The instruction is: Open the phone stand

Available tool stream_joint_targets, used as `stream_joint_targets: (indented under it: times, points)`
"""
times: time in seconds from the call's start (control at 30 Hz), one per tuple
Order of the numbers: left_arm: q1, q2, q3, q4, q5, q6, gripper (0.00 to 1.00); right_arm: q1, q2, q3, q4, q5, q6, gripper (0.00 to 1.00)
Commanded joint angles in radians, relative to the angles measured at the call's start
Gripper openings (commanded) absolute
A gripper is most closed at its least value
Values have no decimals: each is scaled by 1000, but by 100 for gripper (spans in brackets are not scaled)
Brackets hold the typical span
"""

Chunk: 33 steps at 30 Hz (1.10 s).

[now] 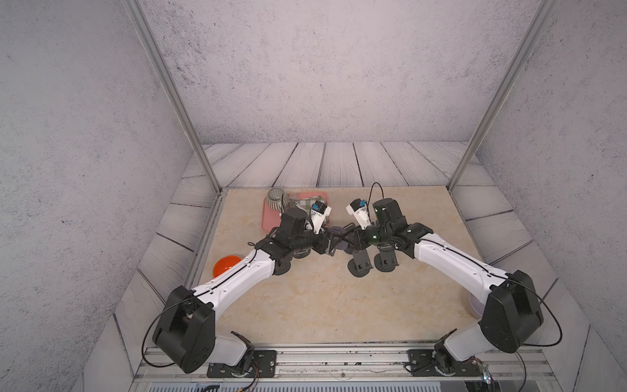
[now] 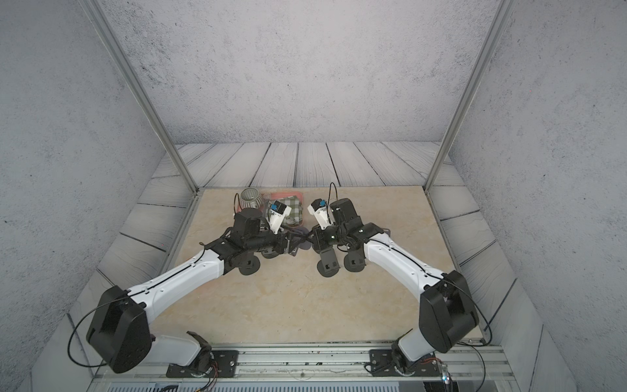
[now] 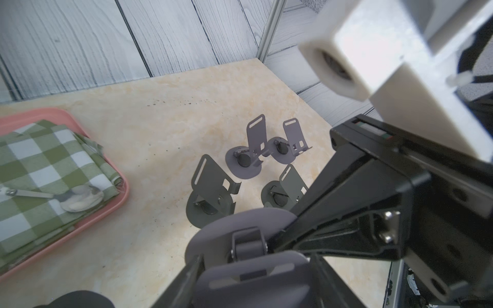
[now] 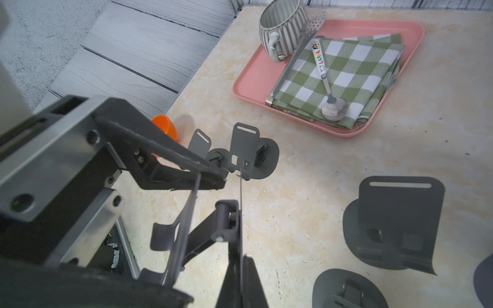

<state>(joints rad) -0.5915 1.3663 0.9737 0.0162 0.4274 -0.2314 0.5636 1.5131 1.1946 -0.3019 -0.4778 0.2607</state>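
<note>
Two robot arms meet at the centre of both top views over a marble-patterned table. Between them they hold a purple-grey phone stand above its surface. The right gripper reaches in from the right of the frame. It is clamped fully closed on the stand's thin round base, which the right wrist view shows edge-on. The left gripper comes in from the left with its jaws partly spread, and its fingers press against the two side edges of the stand's back plate. Plate and base stand apart, joined by a short hinge arm.

In the left wrist view, two dark grey stands and two purple stands sit on the table just beyond, plates raised. A pink tray in the upper right of the right wrist view carries a green checked cloth, a spoon and a striped mug. In a top view, an orange cup sits by the table's left edge.
</note>
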Motion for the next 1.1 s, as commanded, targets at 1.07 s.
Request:
stream_joint_targets:
  times: [1.07]
  points:
    - [-11,-207,-224,42,-74,-34,92,-124,62,-9,55,-25,133,0]
